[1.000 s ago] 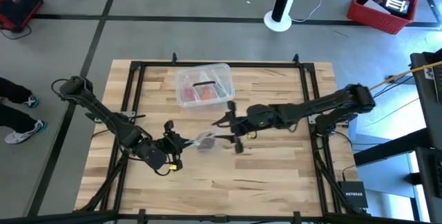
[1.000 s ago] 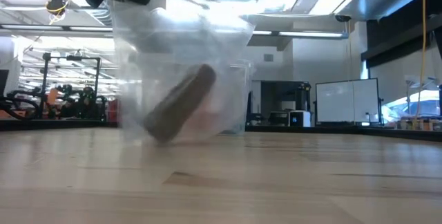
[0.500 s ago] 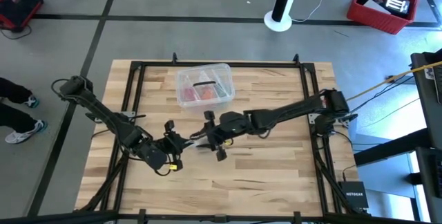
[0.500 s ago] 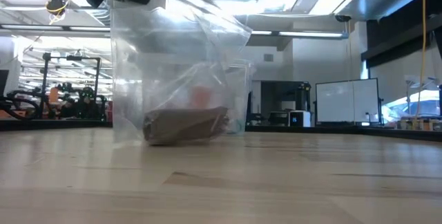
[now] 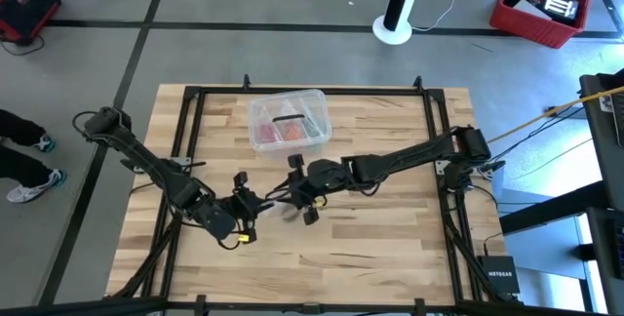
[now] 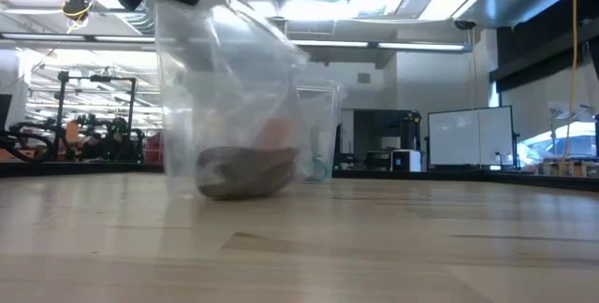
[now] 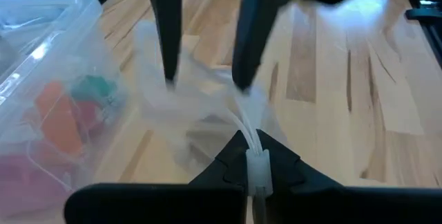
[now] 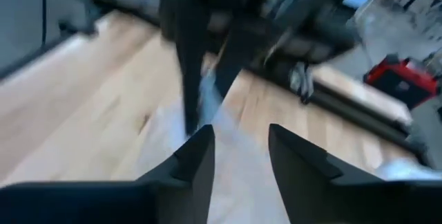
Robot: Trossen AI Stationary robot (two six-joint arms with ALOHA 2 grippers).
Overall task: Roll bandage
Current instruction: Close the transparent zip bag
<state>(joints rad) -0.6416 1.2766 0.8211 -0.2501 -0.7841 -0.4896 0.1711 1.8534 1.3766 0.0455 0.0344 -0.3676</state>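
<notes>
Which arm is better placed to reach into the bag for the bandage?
Probably the right. The left gripper is shut on the plastic bag, pinching its edge, while the right gripper is open at the bag, with the bandage lying inside.

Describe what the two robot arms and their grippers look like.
Both arms are dark, slim and jointed. The left gripper carries a yellow detail near its wrist. In the right wrist view, the right gripper has two flat black fingers tapering to angled tips.

Brown-tan bandage, clear plastic bag, pale striped wooden table
</notes>
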